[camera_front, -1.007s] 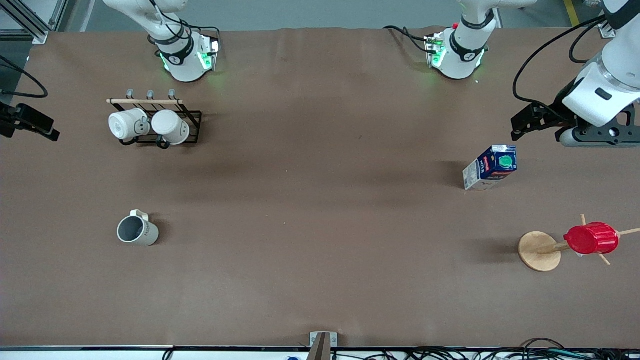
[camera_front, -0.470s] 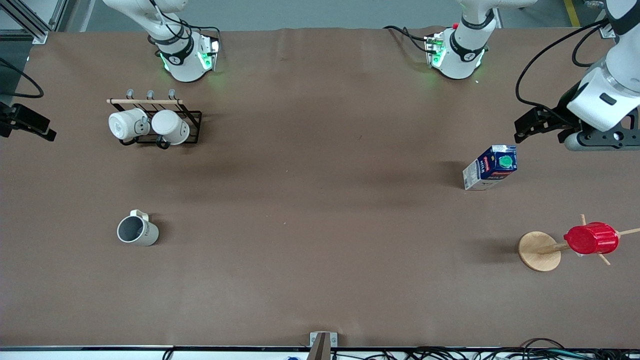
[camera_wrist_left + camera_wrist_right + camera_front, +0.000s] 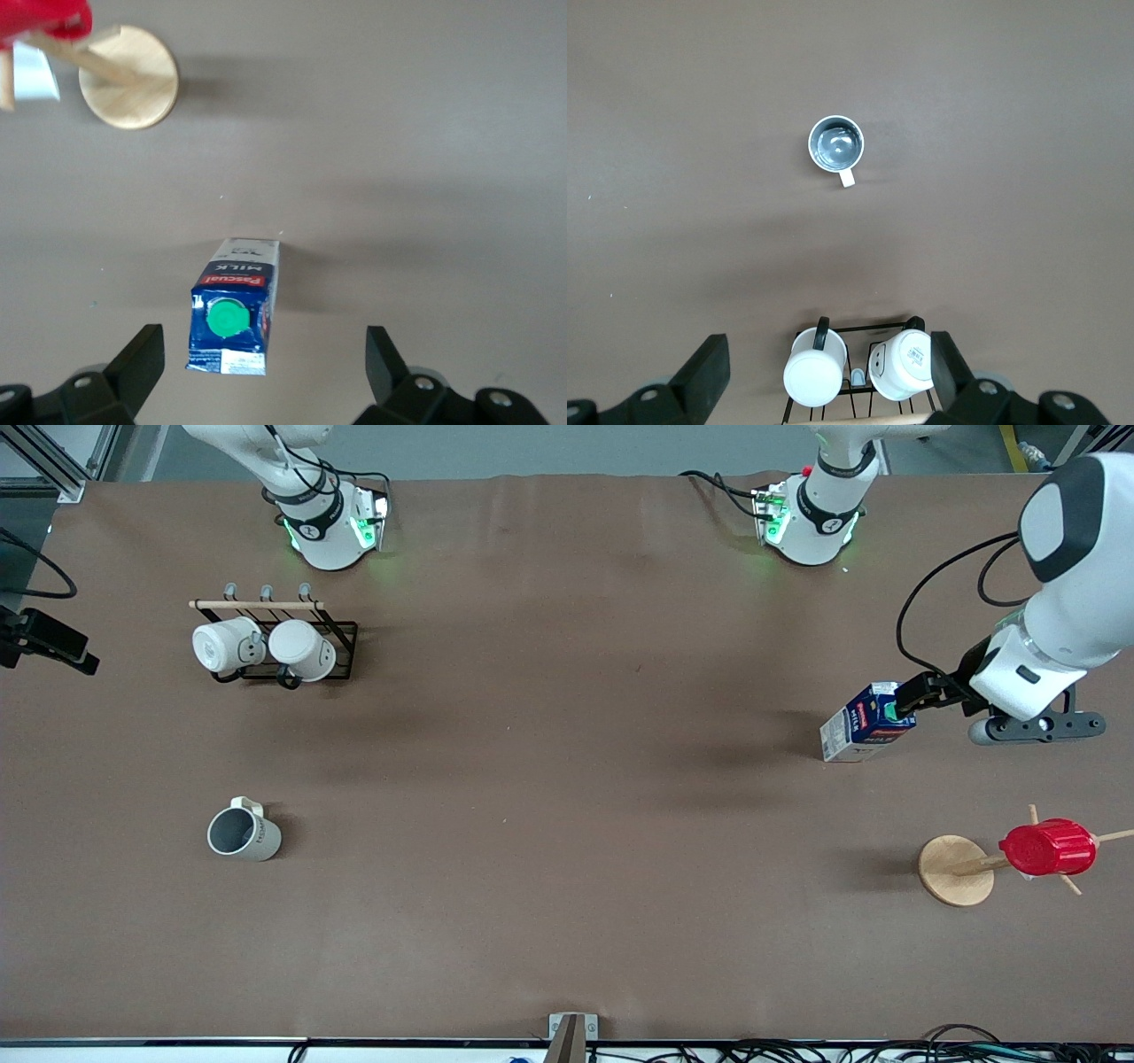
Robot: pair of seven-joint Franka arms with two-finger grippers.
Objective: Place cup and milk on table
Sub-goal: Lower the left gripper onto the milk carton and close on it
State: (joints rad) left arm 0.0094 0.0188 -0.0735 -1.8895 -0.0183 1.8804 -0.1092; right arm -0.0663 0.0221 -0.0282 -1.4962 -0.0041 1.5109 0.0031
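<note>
The milk (image 3: 868, 722), a dark blue carton with a green cap, stands upright on the brown table (image 3: 567, 779) toward the left arm's end. My left gripper (image 3: 926, 693) is open well above and beside the carton's top. In the left wrist view the milk (image 3: 232, 319) sits between the spread fingers of the left gripper (image 3: 264, 365), nearer one finger and touching neither. The cream cup (image 3: 241, 834) stands upright toward the right arm's end. It also shows in the right wrist view (image 3: 836, 144). My right gripper (image 3: 53, 651) waits open and empty, high over the mug rack.
A black wire rack (image 3: 275, 646) with two white mugs stands near the right arm's base and shows in the right wrist view (image 3: 859, 367). A red ribbed cup (image 3: 1045, 849) hangs on a wooden stand with a round base (image 3: 955, 871), nearer the front camera than the milk.
My left gripper has come down but is still well above the milk's top. The right gripper has barely moved. Cup and milk stay in place.
</note>
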